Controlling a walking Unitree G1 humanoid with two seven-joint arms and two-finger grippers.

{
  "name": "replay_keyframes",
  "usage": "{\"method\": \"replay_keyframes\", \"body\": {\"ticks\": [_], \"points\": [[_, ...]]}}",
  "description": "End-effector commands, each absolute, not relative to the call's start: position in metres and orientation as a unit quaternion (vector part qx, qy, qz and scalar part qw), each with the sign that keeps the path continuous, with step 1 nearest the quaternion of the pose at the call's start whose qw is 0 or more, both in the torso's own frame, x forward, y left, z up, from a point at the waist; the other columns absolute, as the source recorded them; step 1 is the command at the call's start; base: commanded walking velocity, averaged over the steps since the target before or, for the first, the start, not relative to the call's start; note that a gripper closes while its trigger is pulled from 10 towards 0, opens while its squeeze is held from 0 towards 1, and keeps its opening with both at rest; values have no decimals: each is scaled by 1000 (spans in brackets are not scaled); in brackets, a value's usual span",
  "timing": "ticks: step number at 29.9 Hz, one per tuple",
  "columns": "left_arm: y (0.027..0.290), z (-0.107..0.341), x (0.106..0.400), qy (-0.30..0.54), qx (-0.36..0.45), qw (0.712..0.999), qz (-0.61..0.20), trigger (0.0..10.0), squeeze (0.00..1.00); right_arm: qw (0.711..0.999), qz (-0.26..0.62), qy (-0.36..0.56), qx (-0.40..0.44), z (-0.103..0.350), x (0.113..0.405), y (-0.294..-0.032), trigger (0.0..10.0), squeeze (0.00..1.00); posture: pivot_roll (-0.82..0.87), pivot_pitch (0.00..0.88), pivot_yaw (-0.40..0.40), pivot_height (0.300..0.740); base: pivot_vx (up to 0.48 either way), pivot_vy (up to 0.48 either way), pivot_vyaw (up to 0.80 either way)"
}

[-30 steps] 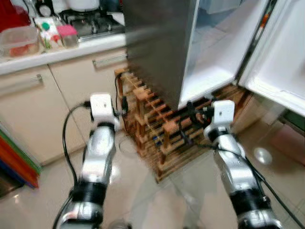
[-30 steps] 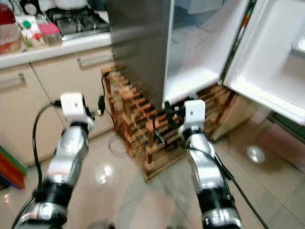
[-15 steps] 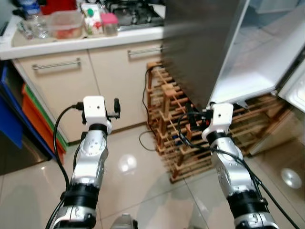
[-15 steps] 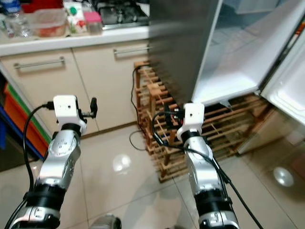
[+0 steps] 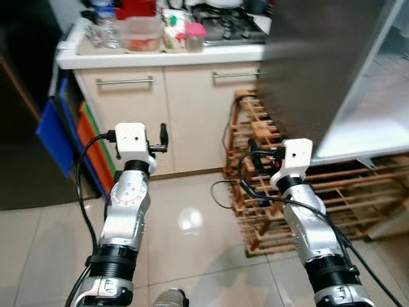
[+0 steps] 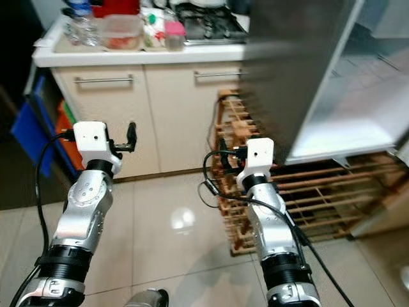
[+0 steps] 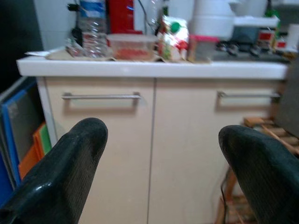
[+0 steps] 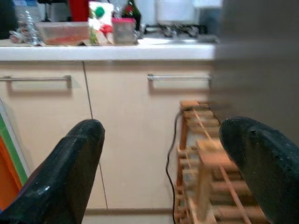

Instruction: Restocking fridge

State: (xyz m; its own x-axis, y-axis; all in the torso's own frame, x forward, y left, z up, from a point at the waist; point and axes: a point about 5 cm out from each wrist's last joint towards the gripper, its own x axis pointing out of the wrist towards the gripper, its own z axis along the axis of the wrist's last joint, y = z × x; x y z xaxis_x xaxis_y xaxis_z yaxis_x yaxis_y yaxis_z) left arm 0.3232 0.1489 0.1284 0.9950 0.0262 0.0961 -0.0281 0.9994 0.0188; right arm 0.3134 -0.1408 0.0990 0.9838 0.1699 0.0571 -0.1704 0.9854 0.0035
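Left gripper (image 7: 159,172): I am holding it raised in front of me with its two black fingers (image 7: 60,172) spread wide apart and nothing between them. It is pointing at the cream cabinets.
Counter (image 5: 160,59): it is lying ahead of my left gripper and higher than it. On it are standing a water bottle (image 5: 105,32), a clear food box (image 5: 143,33) with something red inside, a carton with a green cap (image 5: 172,29) and a small jar with a pink lid (image 5: 195,36). The stove (image 5: 230,25) is beside them, toward my right gripper.
Cabinet doors (image 6: 153,115): two cream doors with long metal handles are facing both my grippers, under the counter.
Right gripper (image 8: 161,172): I am also holding it raised, fingers far apart and holding nothing.
Wooden rack (image 5: 252,160): it is standing on the floor just beyond my right gripper, and a black cable is hanging beside it.
Fridge (image 5: 319,70): its grey side wall is rising ahead of my right gripper, further to the right. Its white inside (image 6: 358,115) is showing past that wall.
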Motion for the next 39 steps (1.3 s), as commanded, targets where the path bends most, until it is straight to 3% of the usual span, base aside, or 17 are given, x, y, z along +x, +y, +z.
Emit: {"method": "replay_keyframes", "body": {"ticks": [1, 12, 14, 27, 39], "points": [[148, 139, 326, -67, 12, 998, 4, 10000, 0, 995, 89, -38, 7, 105, 318, -137, 10000, 31, -42, 0, -2, 732, 480, 0, 669], [145, 145, 330, -75, 9, 997, -8, 10000, 0, 997, 69, -23, 2, 98, 318, -143, 10000, 0, -37, 0, -6, 732, 464, 0, 647], [145, 151, 334, -87, 18, 996, -14, 10000, 0, 997, 49, -45, -28, 106, 322, -145, 10000, 0, -37, 0, -6, 732, 480, 0, 0], [142, 159, 336, -108, 28, 993, -27, 10000, 0, 996, 45, -78, -24, 121, 326, -138, 10000, 0, -37, 0, -6, 732, 480, 0, 0], [130, 194, 338, -184, 49, 979, -74, 10000, 0, 978, 1, -208, -26, 182, 325, -138, 10000, 0, -48, 0, 2, 732, 480, 0, 0]]}}
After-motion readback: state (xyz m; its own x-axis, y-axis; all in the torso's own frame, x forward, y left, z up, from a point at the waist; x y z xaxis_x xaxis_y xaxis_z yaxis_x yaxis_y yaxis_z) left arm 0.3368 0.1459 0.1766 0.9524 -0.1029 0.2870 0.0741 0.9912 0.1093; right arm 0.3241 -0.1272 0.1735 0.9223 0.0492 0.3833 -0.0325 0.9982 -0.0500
